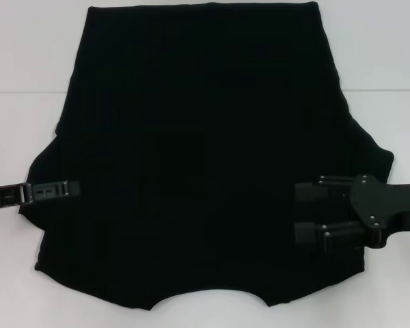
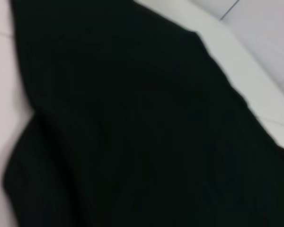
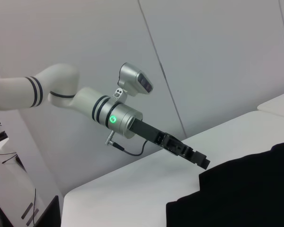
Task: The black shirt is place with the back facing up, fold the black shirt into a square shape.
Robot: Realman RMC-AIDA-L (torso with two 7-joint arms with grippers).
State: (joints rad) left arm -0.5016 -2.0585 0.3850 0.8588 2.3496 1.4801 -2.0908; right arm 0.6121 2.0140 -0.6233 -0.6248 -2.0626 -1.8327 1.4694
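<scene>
- Lying flat on the white table [image 1: 14, 61]: one black shirt [image 1: 205, 150].
- Left tool [image 1: 74, 189] at its left edge; state unclear.
- Right tool [image 1: 304, 212] spread over its right edge.

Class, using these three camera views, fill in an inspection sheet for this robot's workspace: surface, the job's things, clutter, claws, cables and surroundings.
Surface: white table, bare around the cloth.
Job's things: black shirt spread flat, neckline at the near edge, sleeves out to both sides; not yet folded.
Clutter: nothing seen.
Claws: left claw at the shirt's left sleeve, whether open or shut cannot be told; right claw over the right sleeve, fingers open.
Cables: thin cable hanging from the left arm's wrist.
Surroundings: plain white wall; some white equipment beside the table, unclear what.
</scene>
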